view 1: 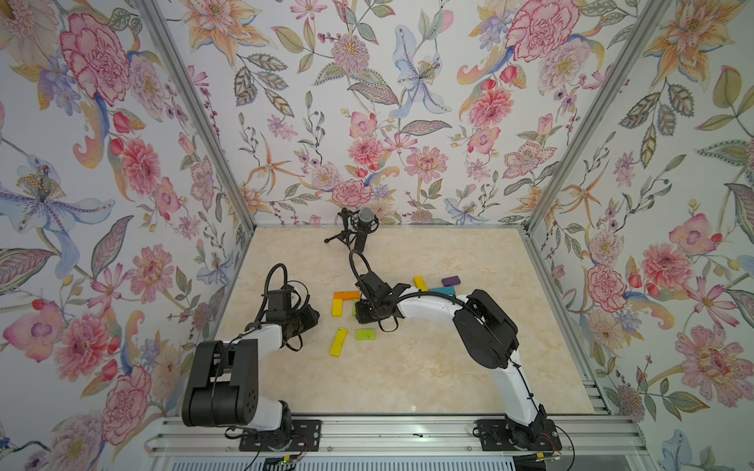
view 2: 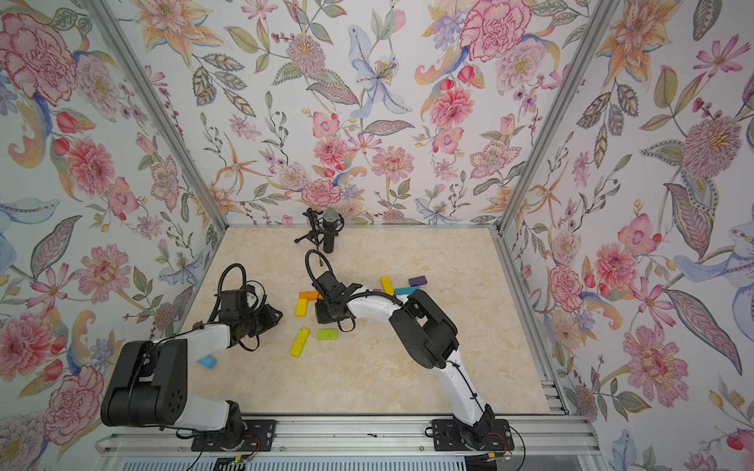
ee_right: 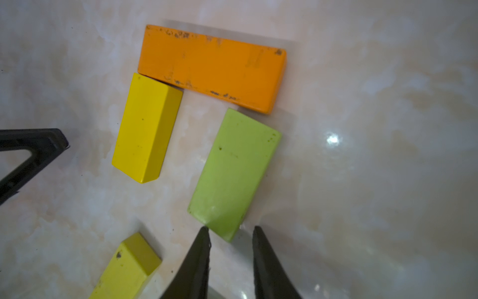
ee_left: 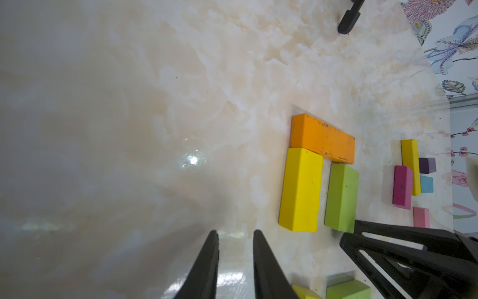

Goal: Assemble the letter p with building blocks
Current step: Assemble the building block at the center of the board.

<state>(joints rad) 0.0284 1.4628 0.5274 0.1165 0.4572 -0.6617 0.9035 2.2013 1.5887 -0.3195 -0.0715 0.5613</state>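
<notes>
An orange block (ee_right: 212,68) lies flat on the marbled bench (view 1: 408,367), forming the top bar of a partly built letter. A yellow block (ee_right: 147,129) touches one end of it at a right angle. A lime green block (ee_right: 235,173) lies just below the other end, slightly tilted, with bare bench between the two uprights.

The right gripper (ee_right: 229,229) hovers at the lime green block's near corner, its jaws a little apart and gripping nothing. The left gripper (ee_left: 236,233), also narrowly parted and empty, sits beside the yellow block.

A second yellow block (view 1: 338,342) and a second lime block (view 1: 365,334) lie loose nearer the arms. A purple block (view 1: 451,280), teal block (view 1: 442,290), magenta block (ee_left: 402,187) and pink block (ee_left: 421,217) lie farther off.
</notes>
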